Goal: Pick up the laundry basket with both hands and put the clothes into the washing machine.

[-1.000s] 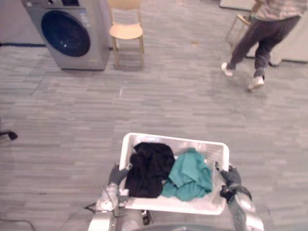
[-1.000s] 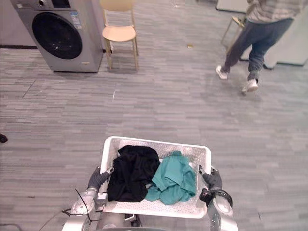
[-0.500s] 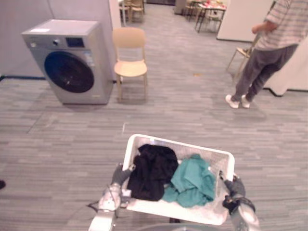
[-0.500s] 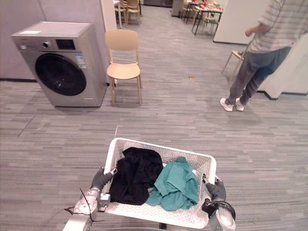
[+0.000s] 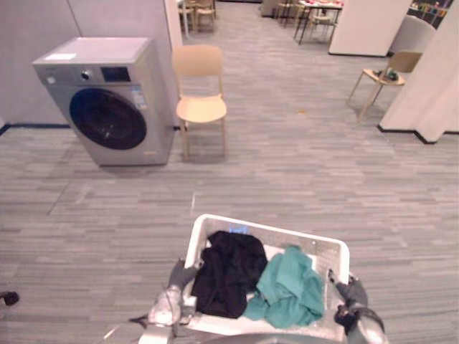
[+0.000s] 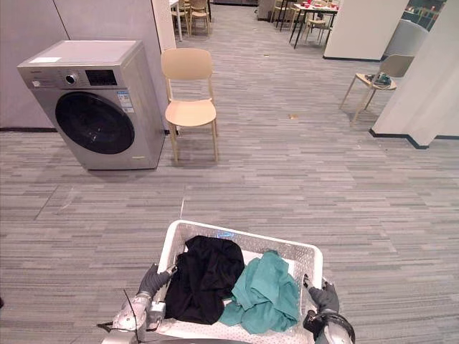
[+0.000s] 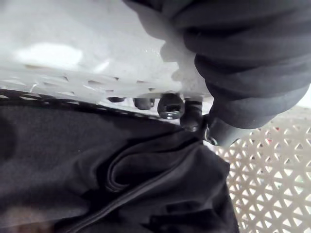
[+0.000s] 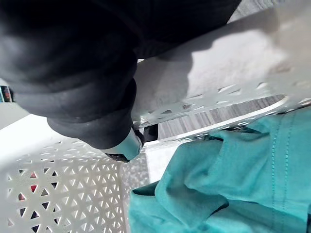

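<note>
Floor (image 6: 287, 172) lies open across the middle of the frame — a wide lane from the laundry basket (image 6: 244, 237) at bottom centre up to the washing machine (image 6: 93, 104), upper left. Its round door is closed. A chair (image 6: 190, 100) stands just beside the machine, on its right side in the frame. Upper right: second chair (image 6: 376, 75) near a white wall (image 6: 430, 79) — well apart from the lane.

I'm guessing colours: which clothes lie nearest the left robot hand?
The black garment in the basket, beside the left robot hand; the teal garment lies opposite.
</note>
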You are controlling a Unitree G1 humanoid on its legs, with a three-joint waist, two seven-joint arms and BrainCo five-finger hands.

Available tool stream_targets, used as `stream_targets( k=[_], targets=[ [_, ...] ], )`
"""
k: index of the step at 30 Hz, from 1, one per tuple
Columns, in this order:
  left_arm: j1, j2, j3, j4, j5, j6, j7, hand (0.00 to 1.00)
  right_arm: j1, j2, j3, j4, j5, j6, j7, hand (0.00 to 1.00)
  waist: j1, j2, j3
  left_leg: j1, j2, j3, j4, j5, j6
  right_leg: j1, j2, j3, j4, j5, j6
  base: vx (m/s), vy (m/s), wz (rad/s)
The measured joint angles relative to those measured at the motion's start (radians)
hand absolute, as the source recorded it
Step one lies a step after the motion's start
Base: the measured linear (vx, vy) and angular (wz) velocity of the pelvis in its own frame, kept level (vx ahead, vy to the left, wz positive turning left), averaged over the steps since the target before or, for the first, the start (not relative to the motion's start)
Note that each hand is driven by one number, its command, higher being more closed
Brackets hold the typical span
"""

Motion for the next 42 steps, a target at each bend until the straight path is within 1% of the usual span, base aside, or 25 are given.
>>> stream_targets(
  k=[7,13,15,16,17,18,19,20,21,22,24,26,27,28,29,30,31,32,33,34,35,37,38,40,42],
  targets=[
    [-0.114,0.028,-0.032,0.154,-0.038,-0.017,-0.002,1.0,-0.091,-0.031,-0.006,0.177,0.08,-0.016,0.023,1.0,-0.017,0.001,-0.007,0.016,0.001,-0.006,-0.059,0.017,-0.008,-0.014,0.005,-0.022,0.003,-0.013,-0.002,0.04,-0.017,0.02],
    [-0.176,0.055,-0.05,0.205,-0.078,-0.018,0.0,1.0,-0.144,-0.033,0.0,0.236,0.12,-0.016,0.026,1.0,-0.056,0.002,-0.009,-0.006,0.0,-0.067,-0.103,0.041,-0.016,-0.05,-0.014,-0.111,0.087,-0.093,-0.005,0.09,-0.016,0.37],
    [-0.178,0.058,-0.053,0.205,-0.095,-0.017,0.0,1.0,-0.145,-0.035,0.0,0.234,0.121,-0.016,0.026,1.0,-0.055,0.009,-0.004,-0.054,0.029,-0.086,0.024,-0.034,-0.032,-0.046,-0.005,-0.138,0.13,-0.137,-0.015,0.14,-0.083,0.35],
    [-0.173,0.059,-0.05,0.203,-0.103,-0.018,0.001,1.0,-0.146,-0.044,0.009,0.235,0.121,-0.018,0.027,1.0,-0.05,0.029,0.012,-0.112,0.07,-0.079,0.207,-0.099,-0.062,-0.025,0.013,-0.153,0.143,-0.175,-0.026,0.11,-0.135,0.22],
    [-0.166,0.057,-0.046,0.199,-0.11,-0.017,0.002,1.0,-0.152,-0.048,0.019,0.235,0.121,-0.021,0.026,1.0,-0.048,0.037,0.024,-0.213,0.131,-0.06,0.475,-0.111,-0.058,0.008,0.034,-0.165,0.157,-0.203,-0.036,0.1,-0.126,0.16],
    [-0.158,0.054,-0.045,0.193,-0.115,-0.017,0.002,1.0,-0.152,-0.052,0.026,0.234,0.122,-0.021,0.026,1.0,-0.043,0.062,0.04,-0.259,0.171,-0.055,0.601,-0.096,-0.036,0.029,0.052,-0.166,0.16,-0.215,-0.041,0.16,-0.12,-0.03],
    [-0.135,0.039,-0.036,0.164,-0.115,-0.015,0.004,1.0,-0.153,-0.077,0.04,0.226,0.131,-0.024,0.027,1.0,-0.026,0.082,0.068,-0.32,0.217,-0.093,0.804,-0.017,-0.007,0.08,0.086,-0.161,0.177,-0.247,-0.053,0.21,-0.06,-0.16],
    [-0.118,0.034,-0.031,0.157,-0.115,-0.015,0.004,1.0,-0.156,-0.078,0.046,0.232,0.132,-0.024,0.027,1.0,-0.013,0.078,0.085,-0.394,0.205,-0.154,0.93,0.124,-0.032,0.112,0.079,-0.146,0.179,-0.275,-0.065,0.23,-0.038,-0.13],
    [-0.117,0.034,-0.031,0.156,-0.115,-0.013,0.004,1.0,-0.159,-0.078,0.049,0.232,0.133,-0.023,0.027,1.0,-0.003,0.059,0.083,-0.431,0.189,-0.166,0.97,0.112,-0.04,0.131,0.069,-0.145,0.17,-0.282,-0.066,0.28,-0.049,0.09],
    [-0.115,0.031,-0.032,0.148,-0.115,-0.008,0.003,1.0,-0.158,-0.088,0.047,0.234,0.143,-0.022,0.027,1.0,-0.001,0.052,0.087,-0.493,0.166,-0.156,0.962,0.018,-0.031,0.154,0.054,-0.155,0.142,-0.286,-0.065,0.26,-0.064,0.15],
    [-0.11,0.029,-0.032,0.104,-0.114,-0.007,0.0,1.0,-0.174,-0.101,0.048,0.234,0.165,-0.018,0.031,1.0,0.0,0.051,0.103,-0.557,0.126,-0.12,0.804,-0.023,-0.038,0.188,0.034,-0.159,0.09,-0.272,-0.047,0.35,-0.037,0.04],
    [-0.106,0.039,-0.027,0.081,-0.115,-0.004,0.001,1.0,-0.206,-0.107,0.056,0.234,0.166,-0.015,0.037,1.0,0.013,0.036,0.113,-0.539,0.06,-0.119,0.365,0.022,-0.087,0.239,0.01,-0.155,0.007,-0.254,-0.022,0.44,0.041,-0.3],
    [-0.104,0.032,-0.027,0.075,-0.115,-0.002,0.002,1.0,-0.206,-0.113,0.056,0.237,0.166,-0.016,0.038,1.0,0.028,0.046,0.111,-0.508,0.045,-0.128,0.182,0.07,-0.107,0.259,0.016,-0.15,-0.016,-0.249,-0.007,0.46,0.121,-0.44],
    [-0.094,0.023,-0.027,0.069,-0.115,0.004,0.005,1.0,-0.204,-0.117,0.056,0.238,0.165,-0.014,0.039,1.0,0.034,0.054,0.107,-0.502,0.037,-0.136,0.118,0.105,-0.079,0.281,0.016,-0.142,-0.017,-0.263,0.022,0.52,0.198,-0.48],
    [-0.093,0.021,-0.027,0.069,-0.115,0.007,0.011,1.0,-0.202,-0.111,0.054,0.239,0.158,-0.013,0.039,1.0,0.05,0.045,0.103,-0.503,0.015,-0.161,0.162,0.229,0.002,0.31,-0.001,-0.131,-0.005,-0.283,0.056,0.54,0.226,-0.33],
    [-0.101,0.028,-0.028,0.069,-0.114,0.008,0.011,1.0,-0.204,-0.104,0.047,0.244,0.158,-0.014,0.04,1.0,0.05,0.027,0.097,-0.51,0.001,-0.156,0.198,0.218,0.013,0.308,-0.026,-0.131,0.026,-0.296,0.076,0.74,0.24,-0.08],
    [-0.115,0.037,-0.03,0.067,-0.113,0.017,0.01,1.0,-0.202,-0.091,0.042,0.244,0.157,-0.016,0.042,1.0,0.041,-0.013,0.094,-0.502,-0.039,-0.137,0.248,0.158,0.043,0.245,-0.089,-0.131,0.196,-0.286,0.102,0.63,0.189,0.09],
    [-0.115,0.036,-0.03,0.066,-0.113,0.017,0.01,1.0,-0.204,-0.091,0.038,0.246,0.157,-0.013,0.042,1.0,0.037,-0.018,0.097,-0.487,-0.049,-0.133,0.261,0.133,0.049,0.21,-0.111,-0.132,0.303,-0.263,0.126,0.75,0.245,0.3],
    [-0.112,0.039,-0.032,0.067,-0.113,0.025,0.01,1.0,-0.205,-0.086,0.036,0.246,0.152,-0.009,0.042,1.0,0.024,-0.028,0.099,-0.434,-0.073,-0.13,0.266,0.092,0.07,0.139,-0.156,-0.131,0.523,-0.156,0.097,0.49,0.205,0.3],
    [-0.107,0.046,-0.034,0.066,-0.113,0.028,0.011,1.0,-0.191,-0.077,0.034,0.247,0.146,-0.008,0.042,1.0,0.022,-0.032,0.099,-0.375,-0.085,-0.129,0.251,0.063,0.084,0.084,-0.19,-0.127,0.683,-0.014,0.043,0.62,0.231,0.26],
    [-0.099,0.054,-0.031,0.063,-0.114,0.027,0.019,1.0,-0.19,-0.072,0.037,0.252,0.136,-0.011,0.042,1.0,0.02,-0.027,0.102,-0.286,-0.094,-0.128,0.219,0.038,0.097,0.003,-0.224,-0.122,0.894,0.001,-0.007,0.5,0.173,0.07],
    [-0.097,0.061,-0.025,0.048,-0.116,0.021,0.02,1.0,-0.2,-0.065,0.04,0.235,0.12,-0.022,0.044,1.0,0.021,-0.006,0.114,-0.157,-0.094,-0.133,0.153,0.037,0.098,-0.101,-0.224,-0.12,1.074,-0.096,-0.079,0.59,0.206,0.02],
    [-0.099,0.062,-0.022,0.028,-0.116,0.014,0.021,1.0,-0.207,-0.061,0.035,0.233,0.121,-0.028,0.044,1.0,0.019,0.006,0.115,-0.088,-0.093,-0.144,0.114,0.037,0.098,-0.155,-0.197,-0.134,1.077,-0.148,-0.093,0.48,0.161,0.09],
    [-0.104,0.063,-0.001,0.017,-0.116,-0.001,0.02,1.0,-0.214,-0.045,0.035,0.207,0.12,-0.037,0.046,1.0,-0.001,0.017,0.121,-0.013,-0.091,-0.159,0.07,0.029,0.101,-0.243,-0.141,-0.141,0.96,-0.215,-0.086,0.42,0.021,0.23],
    [-0.124,0.059,0.001,0.011,-0.116,-0.009,0.017,1.0,-0.215,-0.047,0.024,0.163,0.12,-0.036,0.046,1.0,-0.006,0.034,0.131,0.042,-0.073,-0.162,0.062,-0.027,0.091,-0.305,-0.108,-0.185,0.735,-0.233,-0.082,0.41,-0.071,0.22]
  ],
)
